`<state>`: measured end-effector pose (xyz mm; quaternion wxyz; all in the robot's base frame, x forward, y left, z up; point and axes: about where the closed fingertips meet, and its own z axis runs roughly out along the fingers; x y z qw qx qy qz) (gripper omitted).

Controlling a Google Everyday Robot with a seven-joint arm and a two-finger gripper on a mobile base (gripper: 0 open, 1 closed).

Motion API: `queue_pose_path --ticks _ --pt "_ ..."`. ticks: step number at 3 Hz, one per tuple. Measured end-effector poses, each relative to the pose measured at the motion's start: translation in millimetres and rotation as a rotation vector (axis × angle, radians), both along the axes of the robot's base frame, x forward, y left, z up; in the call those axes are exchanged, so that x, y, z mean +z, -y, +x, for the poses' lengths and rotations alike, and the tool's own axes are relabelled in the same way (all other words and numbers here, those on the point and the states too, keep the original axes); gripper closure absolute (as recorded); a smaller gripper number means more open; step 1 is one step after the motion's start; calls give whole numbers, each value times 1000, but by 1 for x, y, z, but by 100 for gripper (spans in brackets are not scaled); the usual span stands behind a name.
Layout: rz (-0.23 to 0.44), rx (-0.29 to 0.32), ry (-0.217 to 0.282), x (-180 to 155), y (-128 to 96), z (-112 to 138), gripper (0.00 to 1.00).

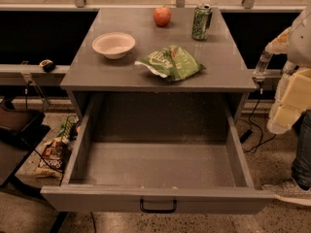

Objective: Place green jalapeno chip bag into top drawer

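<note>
The green jalapeno chip bag (170, 62) lies flat on the grey cabinet top, right of centre and near the front edge. It is wrinkly, with white lettering. The top drawer (158, 198) is pulled fully out below it; its inside looks empty, and the black handle (158, 207) sits at the middle of the front panel. My gripper (263, 67) is at the right, beside the cabinet's right edge well above tabletop height, on the pale arm (291, 96). It is apart from the bag and holds nothing that I can see.
A white bowl (113, 44), a red apple (162, 16) and a tall green soda can (200, 21) stand on the cabinet top behind the bag. A brown-and-orange snack bag (52, 157) lies on the floor at the left. A person's leg (302, 149) and cables are at the right.
</note>
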<state>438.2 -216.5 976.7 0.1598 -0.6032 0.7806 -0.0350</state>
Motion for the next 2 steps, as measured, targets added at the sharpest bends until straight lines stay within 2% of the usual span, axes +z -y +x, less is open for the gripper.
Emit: queue_pose_path --ticks 2 --pt "-2 -17 18 6 -2 -2 0"
